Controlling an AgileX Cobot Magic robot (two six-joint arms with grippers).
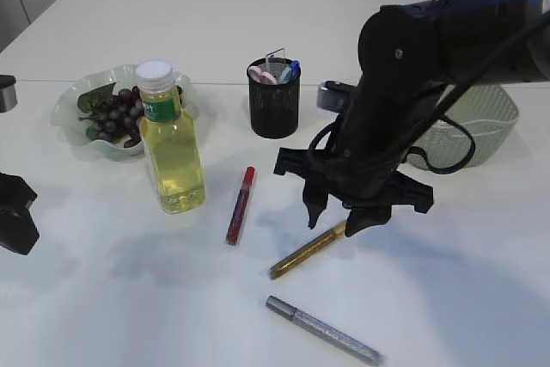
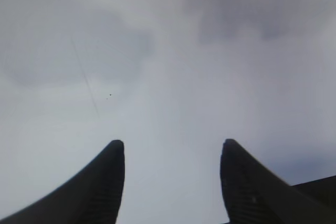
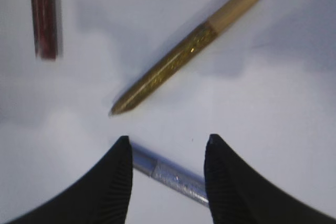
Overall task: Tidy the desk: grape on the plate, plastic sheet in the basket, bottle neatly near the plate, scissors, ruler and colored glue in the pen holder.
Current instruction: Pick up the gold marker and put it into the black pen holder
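Three colored glue pens lie on the white table: red (image 1: 240, 205), gold (image 1: 305, 251) and silver (image 1: 322, 330). My right gripper (image 1: 333, 223) hangs open just above the gold pen's cap end. In the right wrist view the gold pen (image 3: 184, 53) lies ahead of the gripper (image 3: 167, 142), and the silver pen (image 3: 168, 174) shows on the table between the fingers, apart from them. The grape (image 1: 116, 113) sits on the plate (image 1: 73, 92). The bottle (image 1: 172, 148) stands upright beside it. Scissors handles (image 1: 262, 75) stick out of the black pen holder (image 1: 273, 105). Plastic sheet and ruler are not discernible. My left gripper (image 2: 172, 142) is open over bare table.
A pale green basket (image 1: 490, 126) stands at the right, partly behind my right arm. The left gripper (image 1: 13, 212) sits at the table's left edge. The red pen (image 3: 43, 14) lies at the upper left in the right wrist view.
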